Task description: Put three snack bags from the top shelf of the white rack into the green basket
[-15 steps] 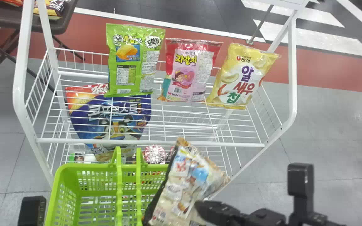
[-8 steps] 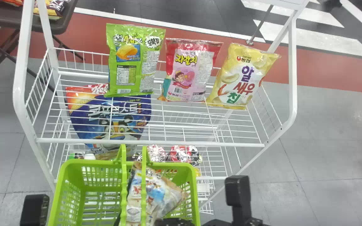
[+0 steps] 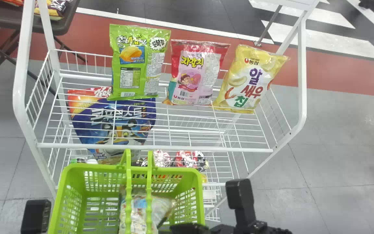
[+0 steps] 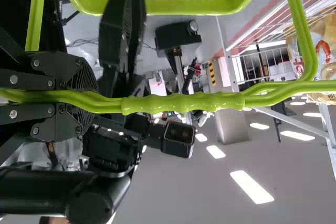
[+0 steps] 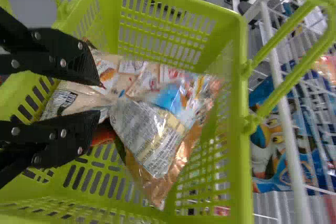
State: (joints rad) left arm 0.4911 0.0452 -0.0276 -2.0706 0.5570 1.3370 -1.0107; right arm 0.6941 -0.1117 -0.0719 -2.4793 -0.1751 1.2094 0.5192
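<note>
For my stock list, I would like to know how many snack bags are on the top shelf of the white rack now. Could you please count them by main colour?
Green bag: 1
Red and pink bag: 1
Yellow bag: 1
Total on the top shelf: 3

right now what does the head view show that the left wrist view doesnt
Head view: green bag, pink bag, blue bag a shelf lower, snack bag inside the basket.
Left wrist view: left gripper closed on the basket's handles, ceiling lights.
Both: basket, handles, white rack, yellow bag, right arm.
</note>
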